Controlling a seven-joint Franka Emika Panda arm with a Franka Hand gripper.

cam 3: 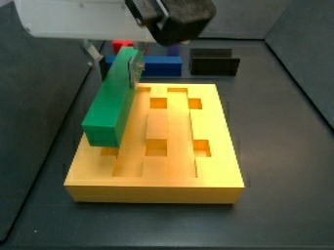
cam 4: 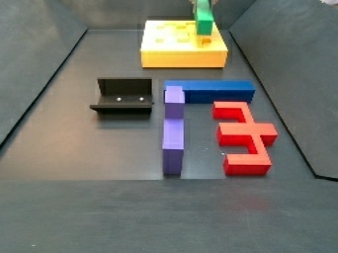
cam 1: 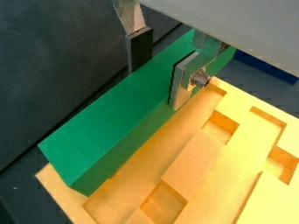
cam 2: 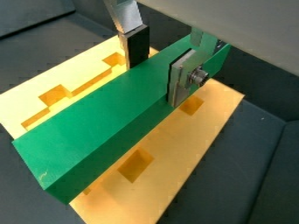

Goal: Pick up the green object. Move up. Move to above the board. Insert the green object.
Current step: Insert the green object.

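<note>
The green object (cam 1: 111, 122) is a long flat green bar, also seen in a wrist view (cam 2: 100, 131). My gripper (cam 1: 162, 68) is shut on it near its middle, with the dark pad on one face and the silver plate on the other. It shows the same way in a wrist view (cam 2: 158, 68). The bar is held in the air, lengthwise over one long side of the yellow board (cam 1: 222, 166). In a side view the bar (cam 3: 111, 98) slopes down over the board's left side (cam 3: 170, 171). It does not touch the board. Both show small and far in a side view: bar (cam 4: 205, 20), board (cam 4: 169, 44).
A blue piece (cam 3: 163, 66), a red piece (cam 3: 121, 44) and a small black box (cam 3: 213, 63) lie behind the board. In a side view the fixture (cam 4: 122, 99), a purple bar (cam 4: 173, 128), a blue bar (cam 4: 214, 92) and a red E-shaped piece (cam 4: 244, 133) lie on the dark floor.
</note>
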